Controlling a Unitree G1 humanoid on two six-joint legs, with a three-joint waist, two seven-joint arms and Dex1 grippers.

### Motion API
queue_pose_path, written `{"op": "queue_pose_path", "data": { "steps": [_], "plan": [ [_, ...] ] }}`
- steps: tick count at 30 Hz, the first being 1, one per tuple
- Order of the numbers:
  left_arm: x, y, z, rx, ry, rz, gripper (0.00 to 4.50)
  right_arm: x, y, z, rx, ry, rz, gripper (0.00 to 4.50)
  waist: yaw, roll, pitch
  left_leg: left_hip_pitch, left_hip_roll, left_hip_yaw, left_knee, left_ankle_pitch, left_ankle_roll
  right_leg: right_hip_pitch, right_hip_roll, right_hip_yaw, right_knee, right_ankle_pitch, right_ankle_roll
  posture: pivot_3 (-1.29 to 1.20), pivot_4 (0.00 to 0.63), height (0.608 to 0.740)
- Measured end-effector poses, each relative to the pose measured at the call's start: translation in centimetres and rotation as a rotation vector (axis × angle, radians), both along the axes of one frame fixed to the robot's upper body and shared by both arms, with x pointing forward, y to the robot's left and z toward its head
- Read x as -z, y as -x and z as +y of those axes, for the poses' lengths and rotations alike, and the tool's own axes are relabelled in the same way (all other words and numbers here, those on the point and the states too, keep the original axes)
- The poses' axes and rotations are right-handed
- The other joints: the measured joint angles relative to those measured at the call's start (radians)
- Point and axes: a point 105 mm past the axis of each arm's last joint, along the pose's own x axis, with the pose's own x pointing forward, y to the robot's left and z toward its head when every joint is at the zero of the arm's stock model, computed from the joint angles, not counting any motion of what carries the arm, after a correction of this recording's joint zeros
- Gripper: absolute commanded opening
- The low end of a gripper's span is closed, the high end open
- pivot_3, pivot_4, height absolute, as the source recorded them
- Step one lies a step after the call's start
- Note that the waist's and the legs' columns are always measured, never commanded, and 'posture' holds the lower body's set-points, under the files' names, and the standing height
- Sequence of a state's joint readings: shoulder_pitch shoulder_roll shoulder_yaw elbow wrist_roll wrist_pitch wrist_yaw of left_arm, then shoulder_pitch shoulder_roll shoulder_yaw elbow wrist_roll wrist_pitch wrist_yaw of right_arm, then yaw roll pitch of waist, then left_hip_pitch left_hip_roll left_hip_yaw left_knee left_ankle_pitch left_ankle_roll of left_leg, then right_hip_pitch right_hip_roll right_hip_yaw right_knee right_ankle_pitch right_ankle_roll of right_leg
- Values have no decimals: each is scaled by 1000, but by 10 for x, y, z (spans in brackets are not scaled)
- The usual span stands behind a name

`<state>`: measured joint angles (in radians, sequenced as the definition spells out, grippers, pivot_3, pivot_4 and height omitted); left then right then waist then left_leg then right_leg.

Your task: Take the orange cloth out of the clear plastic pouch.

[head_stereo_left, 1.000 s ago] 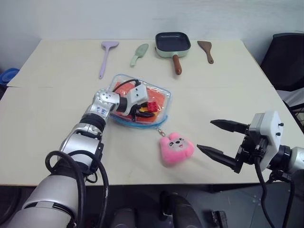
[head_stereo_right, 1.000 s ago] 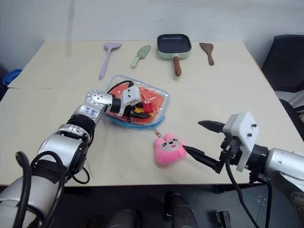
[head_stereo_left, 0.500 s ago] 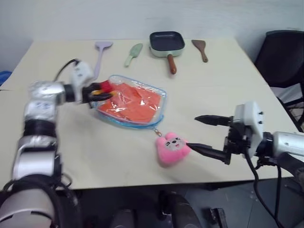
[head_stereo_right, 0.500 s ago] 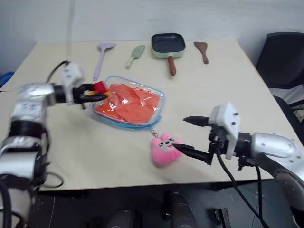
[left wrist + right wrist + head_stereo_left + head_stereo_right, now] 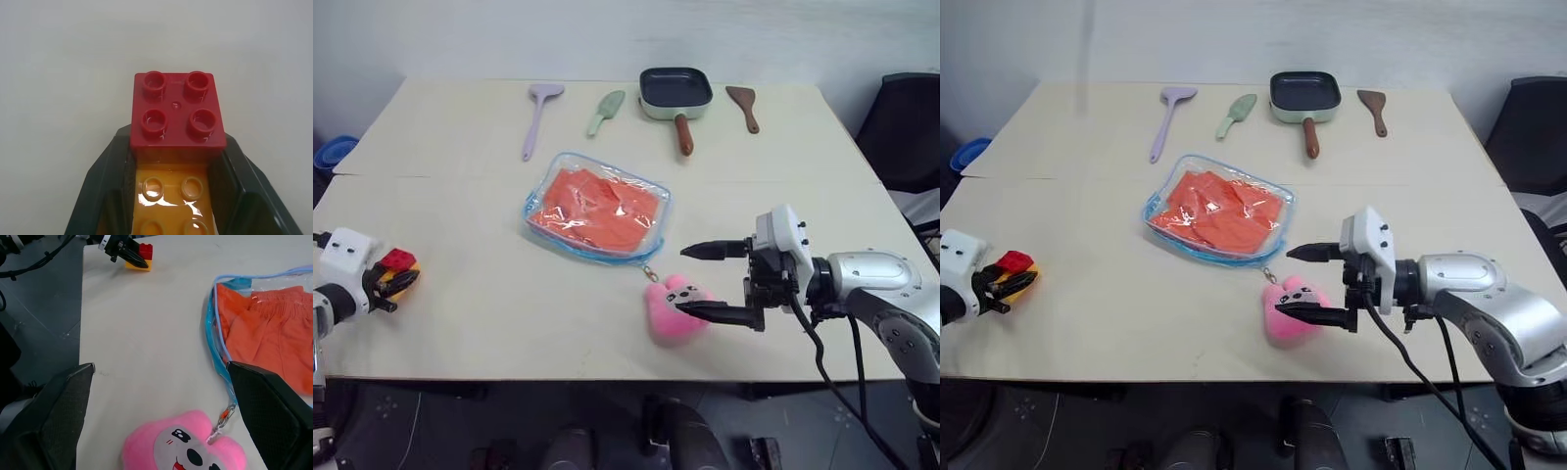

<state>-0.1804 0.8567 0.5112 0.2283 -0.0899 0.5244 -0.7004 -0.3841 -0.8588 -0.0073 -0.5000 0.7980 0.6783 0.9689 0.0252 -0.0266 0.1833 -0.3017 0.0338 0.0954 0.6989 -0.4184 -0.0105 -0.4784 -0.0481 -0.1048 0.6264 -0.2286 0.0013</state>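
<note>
The clear plastic pouch lies flat in the middle of the table, with the orange cloth inside it. A pink plush charm hangs from its near corner by a small chain. My right gripper stands open beside the charm, its lower finger above the plush. In the right wrist view the pouch's blue edge and the charm lie between the fingers. Far left, at the table's front corner, my left gripper is shut on a red brick stacked on an orange-yellow brick.
Along the far edge lie a purple spatula, a green spatula, a small pan with a brown handle and a brown spatula. A black chair stands at the right. A blue object sits off the table's left.
My left gripper came off the pouch with the bricks and swung left to the table's front left corner. My right gripper moved left up to the pink charm.
</note>
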Motion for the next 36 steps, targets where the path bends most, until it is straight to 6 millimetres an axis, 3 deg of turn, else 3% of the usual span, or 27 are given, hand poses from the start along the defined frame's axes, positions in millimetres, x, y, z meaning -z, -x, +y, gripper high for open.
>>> {"op": "queue_pose_path", "data": {
  "steps": [7, 11, 13, 15, 17, 20, 24, 29, 32, 36],
  "plan": [
    [8, 10, 9, -71, -9, 6, 4327, 2, -4, -3, 4, 0, 17, 4500, -9, 0, 0, 1, 1, 1, -1, 0, -1, 0, 0, 0, 0, 0, 0, 0, 150, 740],
    [-6, 15, 11, -54, 7, -7, 4327, 2, -4, -3, 1, -1, 19, 4500, -11, 0, 0, 1, 1, 1, 0, 0, -1, -1, 0, 0, 0, 0, 0, 0, 150, 740],
    [-33, 16, 3, 25, 35, -70, 4327, 2, -4, -4, 2, 0, 19, 4500, -11, -1, 0, 0, 2, 0, 0, 0, -1, -1, 1, 0, 0, 0, -1, 0, 150, 740],
    [-84, 15, -18, 203, 33, -180, 4327, 4, -4, -4, 10, -1, 22, 4500, -6, -1, 0, 0, 1, 0, 0, 0, -2, 0, 0, 0, 0, 0, -1, 0, 150, 740],
    [-117, 16, -39, 342, 2, -234, 4327, 4, -3, -4, 15, -6, 24, 4500, -3, 0, 0, 1, 0, 1, 0, 0, -2, 0, 0, 0, -1, 0, -1, 0, 150, 740],
    [-140, 17, -76, 579, -56, -234, 4327, 6, -3, -5, 32, -10, 24, 4500, -3, 3, 0, 1, -1, 2, 0, 0, -2, 0, 0, 1, -1, 0, -1, 0, 150, 740],
    [-113, -7, -111, 802, -221, -119, 4327, 5, -5, -8, 74, -24, 15, 4500, -2, 4, 1, 2, -3, 5, 0, 0, -3, 0, 3, 2, -1, -1, -1, 0, 150, 740],
    [-89, -74, -126, 893, -632, -128, 4327, 0, 1, -6, 123, -41, -23, 4500, 2, 2, 0, 0, -4, 11, 0, 1, -4, 0, 5, 0, 1, 0, -2, 0, 150, 740],
    [-81, -93, -145, 984, -715, -147, 4327, -2, 6, -2, 144, -57, -32, 4500, -4, 2, 0, -1, -4, 14, 0, 0, -3, -2, 6, -1, 0, 1, -1, 0, 150, 740],
    [-54, -100, -168, 1120, -747, -112, 4327, 0, 12, -1, 168, -64, -30, 4500, -10, 1, 0, 0, -4, 16, 0, 0, -2, -2, 6, -2, -1, 1, 0, 0, 150, 740]
  ]
}}
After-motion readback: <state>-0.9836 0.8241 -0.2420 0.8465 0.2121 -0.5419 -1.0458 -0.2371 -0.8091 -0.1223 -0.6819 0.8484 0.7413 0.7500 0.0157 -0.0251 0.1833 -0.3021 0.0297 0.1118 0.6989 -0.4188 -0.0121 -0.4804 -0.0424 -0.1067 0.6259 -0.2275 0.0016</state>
